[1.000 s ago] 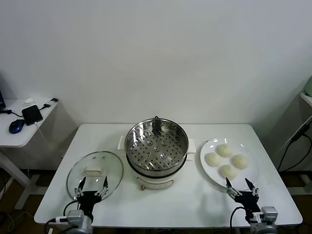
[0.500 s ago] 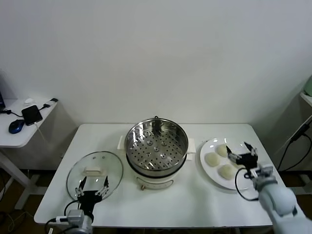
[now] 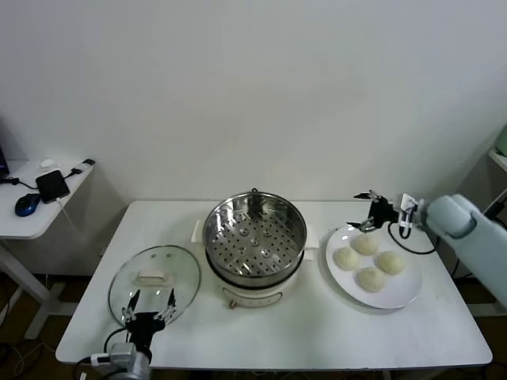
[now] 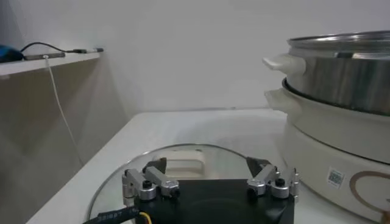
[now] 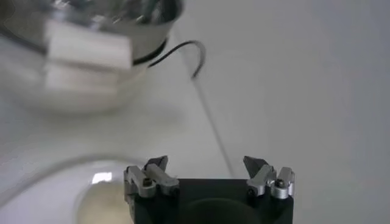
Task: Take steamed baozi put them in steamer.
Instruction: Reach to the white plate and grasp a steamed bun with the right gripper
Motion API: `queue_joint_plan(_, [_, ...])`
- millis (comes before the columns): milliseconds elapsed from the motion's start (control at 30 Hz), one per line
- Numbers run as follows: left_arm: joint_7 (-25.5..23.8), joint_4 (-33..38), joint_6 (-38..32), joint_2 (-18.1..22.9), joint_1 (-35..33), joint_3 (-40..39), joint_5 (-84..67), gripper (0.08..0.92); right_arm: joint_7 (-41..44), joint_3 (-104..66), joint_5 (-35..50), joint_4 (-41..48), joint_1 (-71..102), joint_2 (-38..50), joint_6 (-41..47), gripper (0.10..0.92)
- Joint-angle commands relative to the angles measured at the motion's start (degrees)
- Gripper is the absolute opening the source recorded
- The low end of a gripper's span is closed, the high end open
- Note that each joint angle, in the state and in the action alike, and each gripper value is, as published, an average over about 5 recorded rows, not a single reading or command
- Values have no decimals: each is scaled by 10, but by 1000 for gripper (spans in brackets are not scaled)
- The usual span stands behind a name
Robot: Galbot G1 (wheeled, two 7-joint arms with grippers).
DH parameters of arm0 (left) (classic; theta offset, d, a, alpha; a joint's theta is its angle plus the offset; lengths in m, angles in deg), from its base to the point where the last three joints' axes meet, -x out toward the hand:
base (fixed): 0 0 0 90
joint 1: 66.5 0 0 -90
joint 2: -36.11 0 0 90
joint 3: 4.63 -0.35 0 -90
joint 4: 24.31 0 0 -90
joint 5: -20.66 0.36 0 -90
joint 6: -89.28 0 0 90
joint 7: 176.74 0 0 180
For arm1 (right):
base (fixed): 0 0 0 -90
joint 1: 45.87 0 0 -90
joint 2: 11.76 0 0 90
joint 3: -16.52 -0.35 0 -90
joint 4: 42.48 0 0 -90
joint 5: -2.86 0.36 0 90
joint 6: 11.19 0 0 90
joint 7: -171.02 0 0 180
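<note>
Several pale cream baozi (image 3: 368,260) lie on a white plate (image 3: 408,293) at the table's right. The steel steamer (image 3: 255,237) with its perforated tray stands empty at the table's middle on a cream base; its side also shows in the left wrist view (image 4: 341,91) and in the right wrist view (image 5: 91,55). My right gripper (image 3: 369,212) is open and empty, raised just behind the plate's far edge, to the right of the steamer; one baozi (image 5: 106,204) shows under it. My left gripper (image 3: 147,305) is open and empty, parked at the table's front left over the glass lid's near edge.
A round glass lid (image 3: 154,274) with a cream handle lies flat on the table left of the steamer, also in the left wrist view (image 4: 183,164). A side table (image 3: 40,207) with a mouse and a phone stands at far left. The steamer's black cord (image 5: 195,58) runs behind it.
My right arm has swung up from the table's front right edge, across the plate, to behind its far edge. The left arm, the baozi and the steamer have not moved.
</note>
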Motion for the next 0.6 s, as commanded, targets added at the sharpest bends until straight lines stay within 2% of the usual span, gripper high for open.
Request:
queue_joint_plan(33, [0, -7, -3, 0, 0, -1, -1, 823, 206, 402, -19, 140, -334, -7, -81, 823])
queue_joint_plan(200, [0, -21, -9, 0, 5, -3, -1, 823, 161, 429, 8, 150, -299, -63, -42, 823])
queue_joint_plan(600, [-1, -35, -13, -3, 8, -1, -7, 823, 86, 330, 30, 249, -133, -167, 30, 823])
